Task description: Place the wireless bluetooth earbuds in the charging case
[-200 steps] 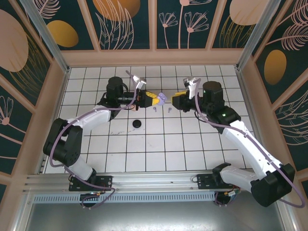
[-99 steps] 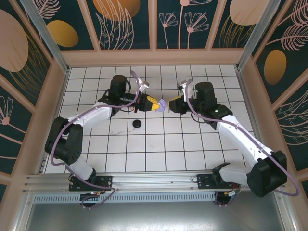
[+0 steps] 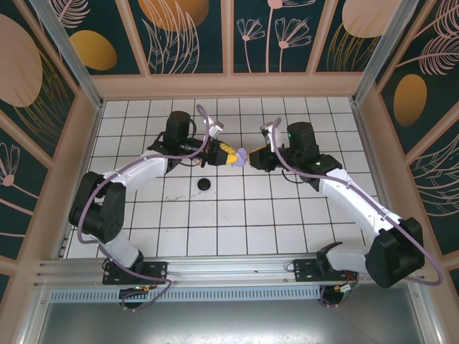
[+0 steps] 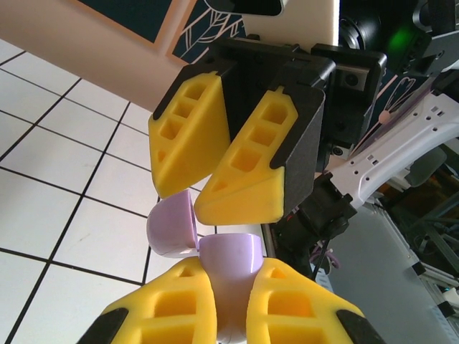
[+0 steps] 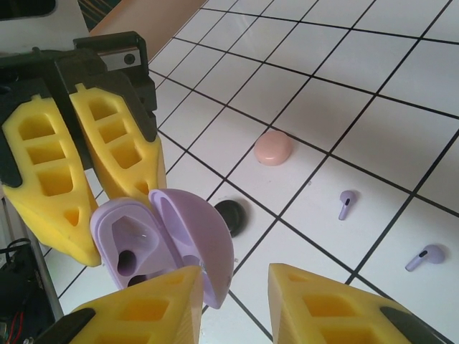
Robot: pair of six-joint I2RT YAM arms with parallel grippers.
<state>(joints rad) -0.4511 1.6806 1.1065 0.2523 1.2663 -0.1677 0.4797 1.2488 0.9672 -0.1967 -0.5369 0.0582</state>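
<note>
My left gripper (image 4: pixel 231 276) is shut on the base of a lilac charging case (image 4: pixel 228 258), held above the floor with its lid (image 4: pixel 172 228) swung open. In the top view this left gripper (image 3: pixel 234 155) meets the right gripper (image 3: pixel 253 159) at the case (image 3: pixel 242 155). My right gripper (image 5: pixel 237 304) is open. The lid (image 5: pixel 197 247) lies against the inner side of its left finger (image 5: pixel 143 315), and the case's empty sockets (image 5: pixel 125 251) face it. Two lilac earbuds (image 5: pixel 346 204) (image 5: pixel 424 256) lie on the white tiles below, apart from both grippers.
A pink round disc (image 5: pixel 273 147) and a black round disc (image 5: pixel 231 215) lie on the tiles near the earbuds. The black disc (image 3: pixel 205 185) sits left of centre in the top view. Wooden walls (image 3: pixel 229 86) enclose the tiled floor.
The right gripper has moved down at the case and its jaws have narrowed a little. The left gripper has barely moved, still holding the case.
</note>
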